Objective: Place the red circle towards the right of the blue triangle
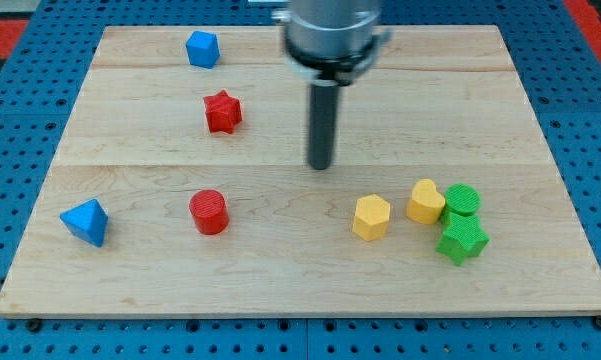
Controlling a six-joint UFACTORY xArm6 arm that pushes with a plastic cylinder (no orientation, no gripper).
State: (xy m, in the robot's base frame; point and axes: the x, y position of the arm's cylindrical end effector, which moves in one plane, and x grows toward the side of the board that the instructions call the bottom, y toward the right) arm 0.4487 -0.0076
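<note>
The red circle (209,211) lies on the wooden board at the lower left of centre. The blue triangle (86,221) lies to its left, near the board's left edge, with a clear gap between them. My tip (321,166) is near the board's middle, up and to the right of the red circle, touching no block.
A red star (222,111) lies above the red circle. A blue block (202,48) sits at the top left. At the lower right are a yellow hexagon (372,217), a second yellow block (426,201), a green circle (463,200) and a green star (463,240), grouped together.
</note>
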